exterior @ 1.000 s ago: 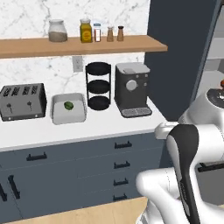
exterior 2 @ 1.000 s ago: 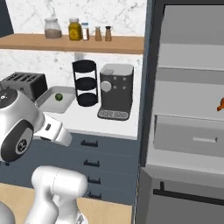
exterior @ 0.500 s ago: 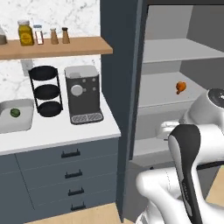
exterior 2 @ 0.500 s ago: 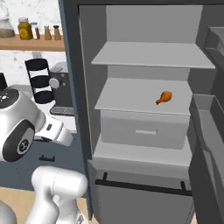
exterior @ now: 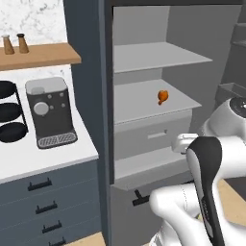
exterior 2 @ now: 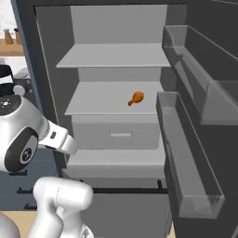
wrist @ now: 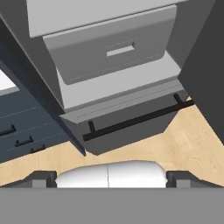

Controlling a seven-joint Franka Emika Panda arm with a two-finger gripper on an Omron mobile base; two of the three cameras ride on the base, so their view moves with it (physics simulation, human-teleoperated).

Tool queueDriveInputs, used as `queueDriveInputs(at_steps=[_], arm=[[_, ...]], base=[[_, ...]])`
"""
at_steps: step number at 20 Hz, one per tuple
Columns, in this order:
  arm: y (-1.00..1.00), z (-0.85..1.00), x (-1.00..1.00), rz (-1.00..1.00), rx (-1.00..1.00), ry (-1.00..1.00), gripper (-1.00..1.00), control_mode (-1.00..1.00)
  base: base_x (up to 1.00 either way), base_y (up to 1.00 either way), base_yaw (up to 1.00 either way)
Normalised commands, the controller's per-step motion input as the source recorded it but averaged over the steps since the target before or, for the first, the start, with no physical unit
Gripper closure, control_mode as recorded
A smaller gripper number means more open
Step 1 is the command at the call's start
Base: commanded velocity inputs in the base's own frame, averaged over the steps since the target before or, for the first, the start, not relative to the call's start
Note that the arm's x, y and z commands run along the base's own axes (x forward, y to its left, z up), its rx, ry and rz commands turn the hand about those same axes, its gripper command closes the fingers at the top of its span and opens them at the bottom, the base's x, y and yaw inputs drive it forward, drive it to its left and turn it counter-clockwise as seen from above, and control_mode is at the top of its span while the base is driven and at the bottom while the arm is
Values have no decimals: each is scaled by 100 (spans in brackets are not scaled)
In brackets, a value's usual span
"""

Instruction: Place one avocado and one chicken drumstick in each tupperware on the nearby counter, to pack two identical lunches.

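An orange chicken drumstick (exterior: 163,97) (exterior 2: 135,98) lies on the middle shelf (exterior 2: 102,100) of an open fridge, towards its right side. The white counter (exterior: 45,158) over dark drawers is at the left. In the hand view my gripper (wrist: 111,177) is open with nothing between its fingertips (wrist: 43,177). It looks down at the fridge's grey drawer (wrist: 109,48) and the wooden floor, well below the drumstick. The avocado and the tupperware are out of view.
A coffee machine (exterior: 48,113) and a black tiered rack (exterior: 9,113) stand on the counter under a wooden shelf (exterior: 41,54). The fridge door (exterior 2: 195,139) with its clear bins stands open at the right. A black bar handle (wrist: 131,120) runs across the bottom compartment.
The base has driven to the right, so both base views have swung from the counter to the open fridge. The gripper has stayed open.
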Motion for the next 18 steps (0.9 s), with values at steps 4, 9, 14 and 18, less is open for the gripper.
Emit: queueDriveInputs(at_steps=[4, 9, 14, 18], arm=[[0, 0, 0, 0, 0, 0, -100, 100], [0, 0, 0, 0, 0, 0, -100, 100], [0, 0, 0, 0, 0, 0, -100, 100], [0, 0, 0, 0, 0, 0, -100, 100]], base=[[17, 0, -11], [45, 0, -16], [55, 0, -14], [47, 0, -7]])
